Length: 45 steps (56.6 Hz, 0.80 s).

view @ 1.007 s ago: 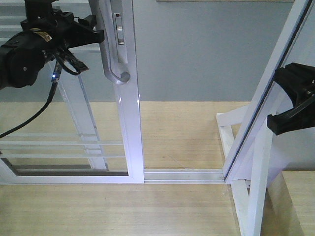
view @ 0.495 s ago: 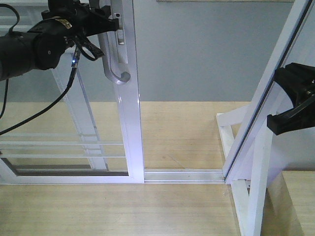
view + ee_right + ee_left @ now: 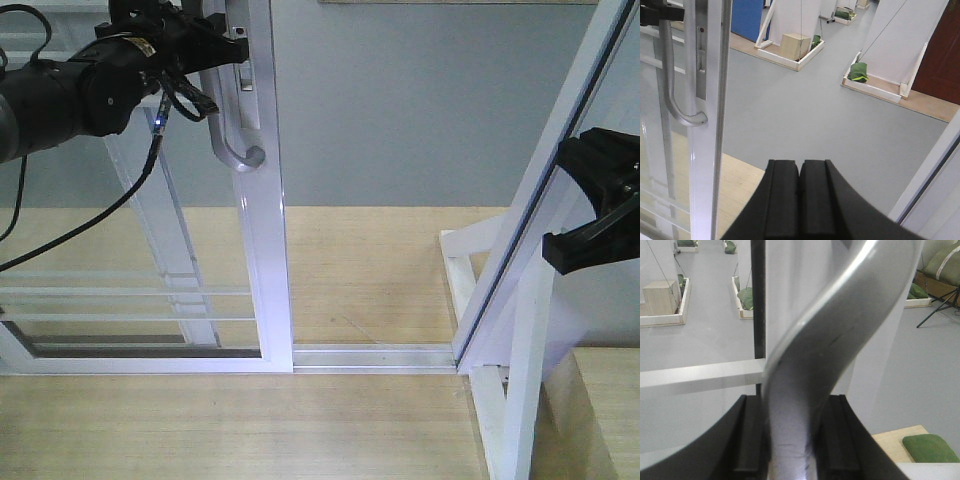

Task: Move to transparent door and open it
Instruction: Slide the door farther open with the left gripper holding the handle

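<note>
The transparent door [image 3: 262, 250] is a white-framed glass panel with thin horizontal bars, standing at the left. Its grey curved pull handle [image 3: 222, 130] and lock plate [image 3: 243, 70] sit on the frame's upright. My left gripper [image 3: 222, 45] is at the handle's upper part. In the left wrist view the handle [image 3: 840, 330] runs between the two black fingers [image 3: 747, 440], which press on both its sides. My right gripper [image 3: 562, 205] hangs at the right edge, away from the door. In the right wrist view it [image 3: 800, 167] is shut and empty; the door [image 3: 707, 150] and handle [image 3: 670, 90] are at its left.
A slanted white-framed glass panel [image 3: 545, 190] without a handle stands right, in front of my right arm. A floor track [image 3: 375, 355] runs between both panels. A white wooden base [image 3: 520, 400] lies lower right. Another glass panel [image 3: 160, 230] stands behind the door.
My left arm has moved to the right, from beside the handle to around its upper part. The door and the right arm have not moved.
</note>
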{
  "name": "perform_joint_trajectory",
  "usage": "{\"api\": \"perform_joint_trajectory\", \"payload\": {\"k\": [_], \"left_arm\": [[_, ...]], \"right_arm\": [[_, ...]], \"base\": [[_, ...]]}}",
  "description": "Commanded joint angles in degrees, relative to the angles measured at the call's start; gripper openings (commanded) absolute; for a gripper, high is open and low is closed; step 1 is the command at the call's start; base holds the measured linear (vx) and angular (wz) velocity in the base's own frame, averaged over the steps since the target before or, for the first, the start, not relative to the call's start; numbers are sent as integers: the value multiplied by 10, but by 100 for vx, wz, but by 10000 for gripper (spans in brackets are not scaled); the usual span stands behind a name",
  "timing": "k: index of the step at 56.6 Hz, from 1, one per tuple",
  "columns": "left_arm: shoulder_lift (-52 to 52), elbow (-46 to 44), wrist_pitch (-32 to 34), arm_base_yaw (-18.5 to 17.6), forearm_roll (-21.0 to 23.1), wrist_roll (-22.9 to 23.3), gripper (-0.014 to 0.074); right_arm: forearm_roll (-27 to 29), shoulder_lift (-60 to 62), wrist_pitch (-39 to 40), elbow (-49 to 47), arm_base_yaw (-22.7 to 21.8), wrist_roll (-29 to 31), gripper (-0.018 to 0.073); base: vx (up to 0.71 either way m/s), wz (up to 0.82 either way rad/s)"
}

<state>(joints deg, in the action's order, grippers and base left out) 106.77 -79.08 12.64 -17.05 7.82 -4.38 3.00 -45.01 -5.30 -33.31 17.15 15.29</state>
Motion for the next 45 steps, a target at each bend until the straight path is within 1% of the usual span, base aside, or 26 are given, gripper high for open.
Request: {"api": "perform_joint_trajectory", "payload": {"k": [1, 7, 22, 45], "left_arm": [[-32, -18, 32, 0, 0, -1, -8], [-32, -18, 28, 9, 0, -3, -8], [-32, -18, -1, 55, 0, 0, -7], [-32, -18, -5, 109, 0, 2, -6]], "right_arm": [[-4, 5, 44, -17, -1, 5, -6], [-4, 5, 44, -17, -1, 5, -6], [-4, 5, 44, -17, -1, 5, -6], [-4, 5, 45, -17, -1, 5, -6]], "base": [[0, 0], [0, 0], [0, 0], [0, 0]]}}
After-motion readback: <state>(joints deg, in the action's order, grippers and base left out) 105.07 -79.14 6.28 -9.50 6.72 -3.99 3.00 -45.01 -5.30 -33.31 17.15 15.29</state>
